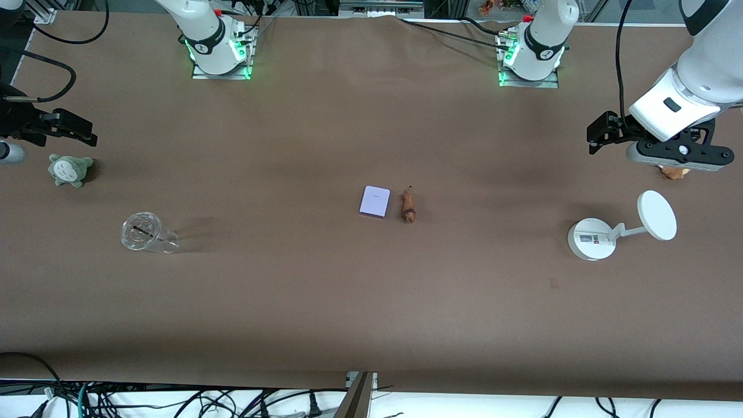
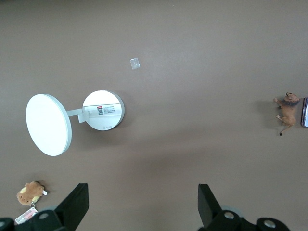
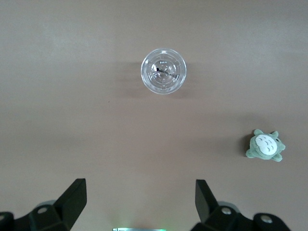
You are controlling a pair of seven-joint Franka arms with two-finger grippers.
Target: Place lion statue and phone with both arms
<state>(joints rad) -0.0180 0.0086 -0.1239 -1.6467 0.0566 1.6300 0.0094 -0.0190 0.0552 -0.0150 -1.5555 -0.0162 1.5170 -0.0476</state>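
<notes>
The phone [image 1: 374,201], a flat pale lavender rectangle, lies at the table's middle. The lion statue [image 1: 408,208], tiny and orange-brown, lies on its side right beside it, toward the left arm's end. Both show at the edge of the left wrist view: the lion statue [image 2: 287,111] and a sliver of the phone [image 2: 304,111]. My left gripper [image 1: 601,132] is open and empty, held up over the left arm's end of the table; its jaws [image 2: 143,202] stand wide. My right gripper [image 1: 69,130] is open and empty over the right arm's end [image 3: 140,199].
A white round-based stand with a disc [image 1: 592,238] and a brown plush [image 1: 673,172] are at the left arm's end. A clear cup [image 1: 145,233] and a grey-green plush [image 1: 69,169] are at the right arm's end.
</notes>
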